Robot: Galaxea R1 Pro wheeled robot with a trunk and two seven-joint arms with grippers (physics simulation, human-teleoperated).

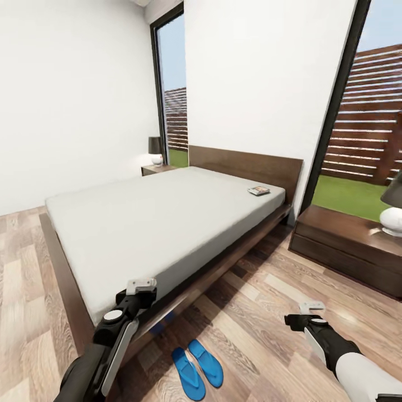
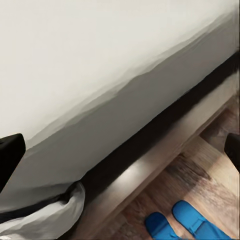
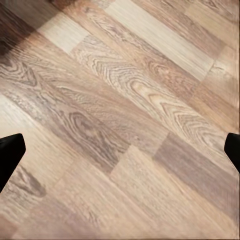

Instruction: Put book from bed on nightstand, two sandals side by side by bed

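Observation:
The book (image 1: pixel 258 190) lies on the pale grey mattress of the bed (image 1: pixel 156 223), close to the headboard on the right side. Two blue sandals (image 1: pixel 187 373) (image 1: pixel 206 363) lie side by side on the floor beside the bed frame; the left wrist view catches their ends (image 2: pixel 159 226) (image 2: pixel 197 222). My left gripper (image 1: pixel 140 286) hovers open at the mattress's near edge, above the sandals, holding nothing. My right gripper (image 1: pixel 311 308) is open over bare floor, with its fingertips (image 3: pixel 10 155) spread wide. One nightstand (image 1: pixel 346 240) stands right of the bed, another (image 1: pixel 158 168) at the far side.
A white-based lamp (image 1: pixel 392 215) stands on the right nightstand, and a small dark-shaded lamp (image 1: pixel 156 151) on the far one. Tall windows flank the headboard wall. Wood-plank floor (image 1: pixel 262 335) runs between the bed and the right nightstand.

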